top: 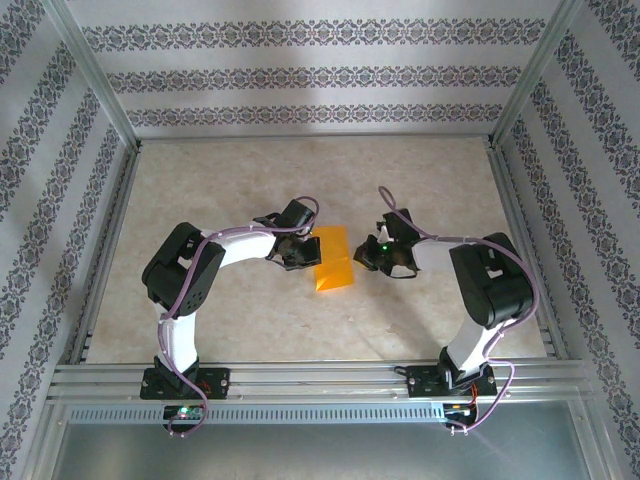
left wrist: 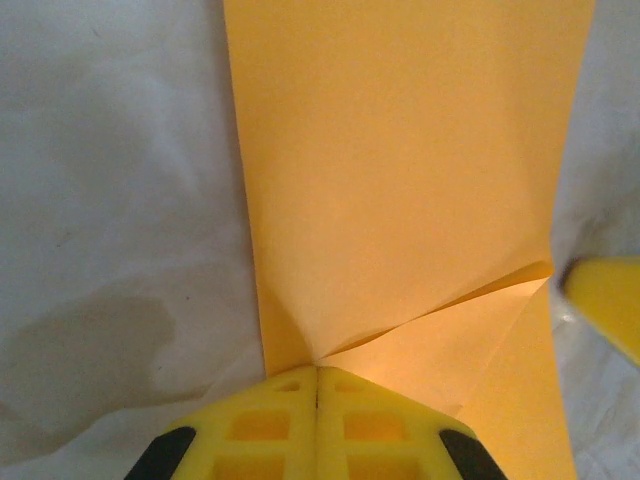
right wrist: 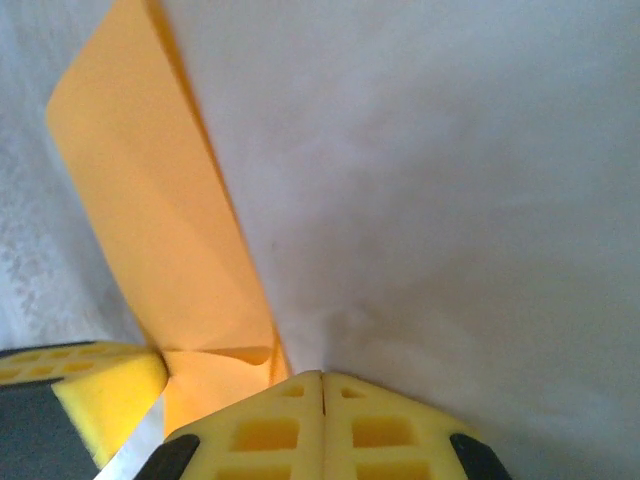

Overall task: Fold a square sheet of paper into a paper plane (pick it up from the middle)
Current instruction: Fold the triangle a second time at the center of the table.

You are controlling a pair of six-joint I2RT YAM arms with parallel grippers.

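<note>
The square sheet of paper (top: 332, 260) lies on the table between the two arms as a narrow orange rectangle, folded over. In the left wrist view the sheet (left wrist: 400, 180) has a raised flap with a crease running out from my fingertips. My left gripper (top: 303, 251) is shut, and its tips (left wrist: 316, 368) press against the sheet's left edge. My right gripper (top: 369, 254) is shut too, its tips (right wrist: 322, 375) on the bare table just beside the sheet's right edge (right wrist: 150, 200). No paper plane shape shows.
The pale marbled table (top: 250, 170) is fenced by aluminium rails (top: 300, 378) at the front and sides, with patterned walls behind. The left gripper's yellow finger (right wrist: 90, 390) shows in the right wrist view, and the right gripper's finger (left wrist: 605, 300) shows in the left wrist view.
</note>
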